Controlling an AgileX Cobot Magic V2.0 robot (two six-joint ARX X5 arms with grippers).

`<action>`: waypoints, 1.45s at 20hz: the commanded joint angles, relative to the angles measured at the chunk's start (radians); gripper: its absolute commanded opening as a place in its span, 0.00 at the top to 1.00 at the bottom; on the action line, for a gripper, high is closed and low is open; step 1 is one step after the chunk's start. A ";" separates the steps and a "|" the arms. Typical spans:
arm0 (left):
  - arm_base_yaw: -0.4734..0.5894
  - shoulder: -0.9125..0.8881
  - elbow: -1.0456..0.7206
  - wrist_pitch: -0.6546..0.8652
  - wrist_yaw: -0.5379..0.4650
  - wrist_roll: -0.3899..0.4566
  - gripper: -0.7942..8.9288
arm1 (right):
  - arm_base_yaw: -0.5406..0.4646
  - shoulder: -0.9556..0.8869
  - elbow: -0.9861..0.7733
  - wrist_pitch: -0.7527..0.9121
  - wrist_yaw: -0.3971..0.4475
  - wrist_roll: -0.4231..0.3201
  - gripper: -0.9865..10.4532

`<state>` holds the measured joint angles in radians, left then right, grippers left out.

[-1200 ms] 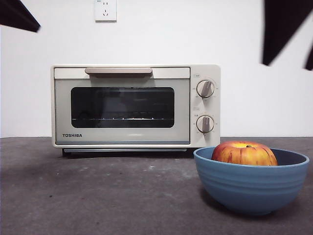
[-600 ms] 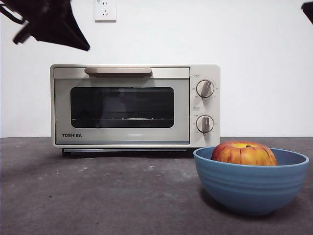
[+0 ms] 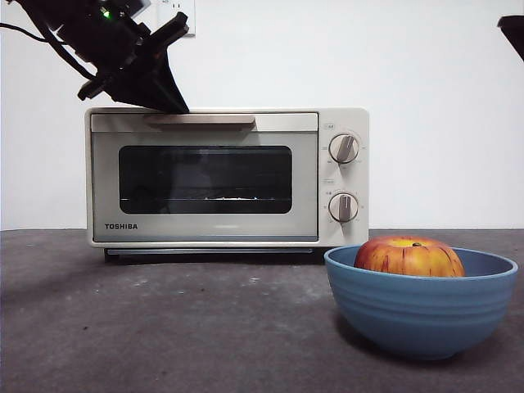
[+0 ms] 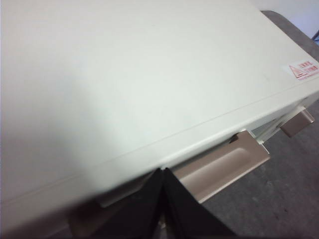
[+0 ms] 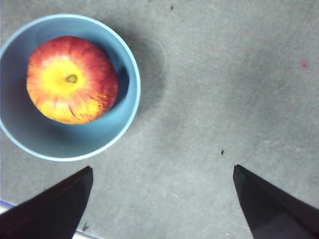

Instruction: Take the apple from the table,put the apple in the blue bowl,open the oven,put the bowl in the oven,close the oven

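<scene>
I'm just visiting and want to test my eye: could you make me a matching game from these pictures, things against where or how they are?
Things:
1. red-and-yellow glossy apple
2. cream-white boxy oven
3. left gripper
4. right gripper

States:
a. jaws wide apart
b. door shut
c. inside the round matte blue bowl
d. jaws together at the beige bar handle

Pairs: 1-c, 2-b, 3-d, 4-a

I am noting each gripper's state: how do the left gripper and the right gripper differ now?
The left gripper has its jaws shut together; the right gripper has its jaws wide open. The left gripper is at the oven, by the beige handle; the right gripper hangs high above the table, beside the blue bowl holding the apple. Both hold nothing.
</scene>
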<state>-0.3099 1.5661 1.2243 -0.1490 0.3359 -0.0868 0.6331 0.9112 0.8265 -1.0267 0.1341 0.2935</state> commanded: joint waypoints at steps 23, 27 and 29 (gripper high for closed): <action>-0.203 -0.048 0.015 -0.641 -0.018 0.070 0.91 | -0.179 0.023 0.005 0.007 -0.102 -0.071 0.52; -0.202 -0.198 0.015 -0.606 -0.019 0.035 0.91 | -0.235 0.067 0.005 0.043 -0.208 -0.100 0.52; -0.192 -0.284 0.013 -0.607 -0.021 0.023 0.91 | -0.256 0.102 0.005 0.073 -0.241 -0.113 0.54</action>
<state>-0.4992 1.2751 1.2255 -0.7601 0.3161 -0.0494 0.3740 1.0016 0.8265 -0.9592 -0.1043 0.2005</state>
